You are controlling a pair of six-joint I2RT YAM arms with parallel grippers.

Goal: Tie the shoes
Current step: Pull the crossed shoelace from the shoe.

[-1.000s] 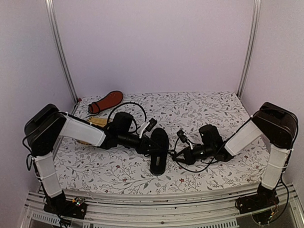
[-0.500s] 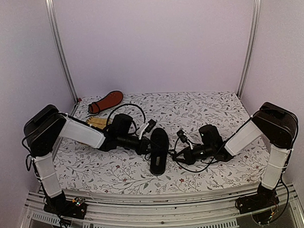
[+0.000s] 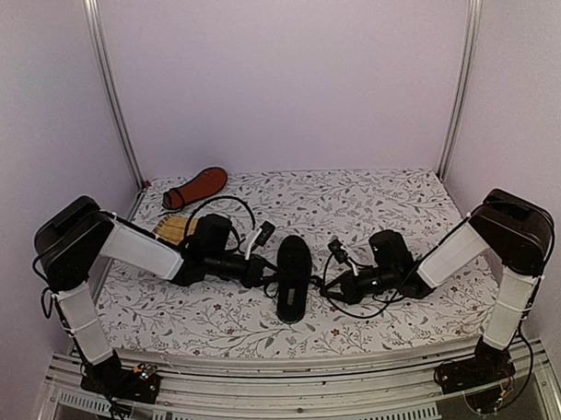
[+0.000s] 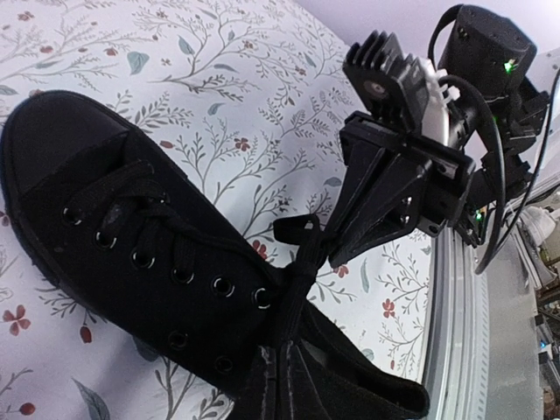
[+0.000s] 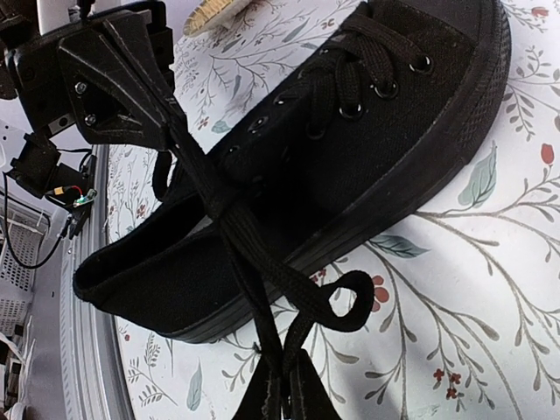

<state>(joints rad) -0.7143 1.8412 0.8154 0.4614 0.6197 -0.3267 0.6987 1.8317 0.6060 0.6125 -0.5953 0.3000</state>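
A: Top external view: shoe location?
B: One shoe [image 3: 294,276] at centre of table [image 3: 400,197], between both grippers; second shoe [image 3: 195,187] sole-up, far-left corner.
A: Gripper status?
B: Both fully closed on lace [image 5: 229,214]: left gripper [image 4: 282,372], right gripper [image 5: 282,389].

One black shoe [image 3: 294,276] sits upright mid-table, laces [image 5: 229,210] stretched sideways — the other [image 3: 197,186] lies sole-up, back left.

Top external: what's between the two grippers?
In the top view, one black shoe lies between the left gripper and the right gripper. Wrist views show laces stretched across it, both grippers shut on them.
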